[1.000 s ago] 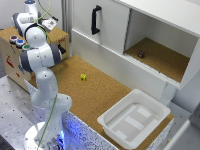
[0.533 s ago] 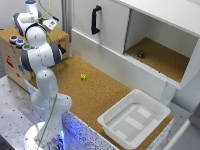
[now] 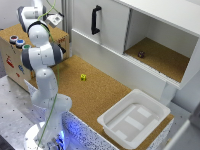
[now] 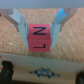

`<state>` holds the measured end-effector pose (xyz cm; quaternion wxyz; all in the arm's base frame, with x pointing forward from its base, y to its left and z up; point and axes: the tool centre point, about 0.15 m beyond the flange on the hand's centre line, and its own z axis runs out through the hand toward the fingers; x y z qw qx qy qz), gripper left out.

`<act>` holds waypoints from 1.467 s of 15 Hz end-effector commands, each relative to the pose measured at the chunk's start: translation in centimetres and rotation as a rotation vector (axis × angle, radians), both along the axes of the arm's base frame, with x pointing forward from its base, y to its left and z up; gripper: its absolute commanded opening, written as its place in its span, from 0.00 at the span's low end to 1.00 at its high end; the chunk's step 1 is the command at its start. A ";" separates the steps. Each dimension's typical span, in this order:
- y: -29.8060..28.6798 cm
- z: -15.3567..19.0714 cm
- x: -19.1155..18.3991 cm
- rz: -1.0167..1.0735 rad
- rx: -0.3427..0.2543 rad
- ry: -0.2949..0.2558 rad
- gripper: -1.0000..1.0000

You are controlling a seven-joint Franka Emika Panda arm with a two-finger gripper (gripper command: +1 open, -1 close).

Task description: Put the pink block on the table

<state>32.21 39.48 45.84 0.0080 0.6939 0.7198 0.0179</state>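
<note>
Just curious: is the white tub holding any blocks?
No, the white tub looks empty; the yellow cube lies on the cork table.

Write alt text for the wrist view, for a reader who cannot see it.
A pink block marked with dark letters sits between the two grey fingers of the pincer, which close on its sides. Behind it lies a brown cork-textured surface; a blurred white band with dark shapes fills the foreground.

White cabinet (image 3: 145, 35) with black handle (image 3: 95, 19)
</note>
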 end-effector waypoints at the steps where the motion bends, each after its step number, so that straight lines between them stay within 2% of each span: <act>1: -10.5 -0.8 -0.9 -0.352 0.005 0.036 0.00; 4: -15.9 -3.1 -1.4 -0.519 0.030 0.053 0.00; 7: -21.8 -7.1 -0.8 -0.636 0.046 0.068 0.00; 9: -27.3 -9.9 0.6 -0.765 0.095 0.088 0.00; 11: -32.3 -12.3 1.8 -0.883 0.119 0.100 0.00; 14: -39.0 -15.8 2.7 -1.019 0.102 0.105 0.00; 16: -43.1 -17.8 3.3 -1.110 0.071 0.090 0.00; 18: -47.7 -19.6 4.8 -1.241 0.035 0.046 0.00; 22: -53.9 -21.7 9.2 -1.444 0.052 -0.003 0.00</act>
